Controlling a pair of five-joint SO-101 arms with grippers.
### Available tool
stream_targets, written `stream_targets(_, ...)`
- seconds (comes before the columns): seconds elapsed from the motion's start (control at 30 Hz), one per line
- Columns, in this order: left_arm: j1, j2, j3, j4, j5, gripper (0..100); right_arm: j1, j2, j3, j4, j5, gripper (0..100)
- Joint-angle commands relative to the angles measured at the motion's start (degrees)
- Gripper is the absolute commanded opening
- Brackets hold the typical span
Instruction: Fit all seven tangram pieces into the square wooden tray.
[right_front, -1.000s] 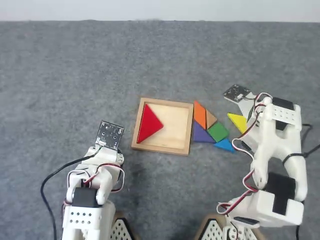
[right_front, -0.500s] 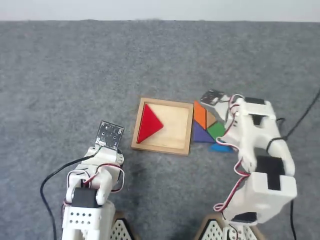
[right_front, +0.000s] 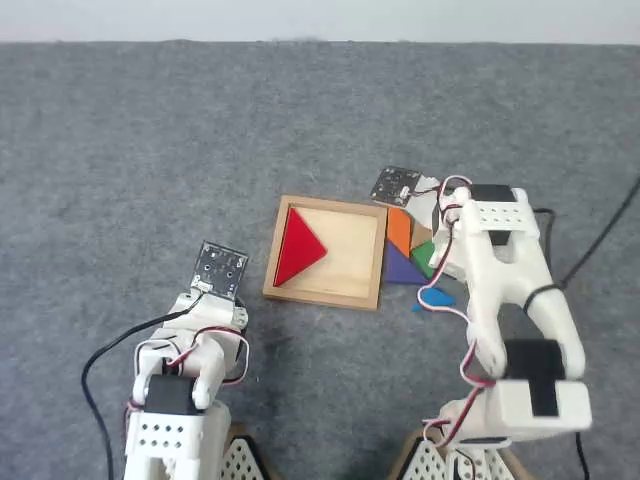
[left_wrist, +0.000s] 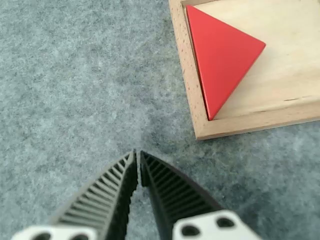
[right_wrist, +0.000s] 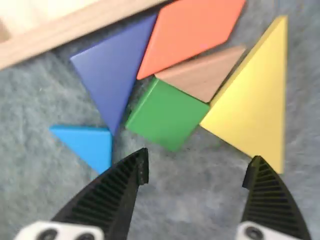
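**Grey, felt-like tabletop (right_front: 150, 130) carrying a tray and loose pieces**
The wooden tray (right_front: 320, 296) lies near the tabletop's middle. At its 3 o'clock, packed close together, lie an orange parallelogram (right_wrist: 192, 25), a purple triangle (right_wrist: 112, 70), a green square (right_wrist: 167, 114), a plain-wood triangle (right_wrist: 200, 77) and a yellow triangle (right_wrist: 250, 112). A small blue triangle (right_wrist: 90, 142) sits just beside the purple one, at its 4 o'clock.

Fuzzy mat (right_front: 150, 130), pale band (right_front: 320, 20) beyond

The grey mat spreads under the left gripper (left_wrist: 137, 155) and the right gripper (right_wrist: 199, 165) and out on every side of them, its nap coarse and mottled up close. Well beyond both grippers, along the mat's far edge, runs the pale band, possibly a wall.
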Motion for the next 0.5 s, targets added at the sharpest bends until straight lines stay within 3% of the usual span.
stream_targets(0.0,-0.2,-0.7,-0.4,0.3,0.4,1,2.2,-6.1,-4.0,1.0,3.9,31.4)
stream_targets(0.47,-0.2,-0.7,-0.4,0.3,0.4,1,0.5,16.0,-25.9,6.7,6.5,35.1)
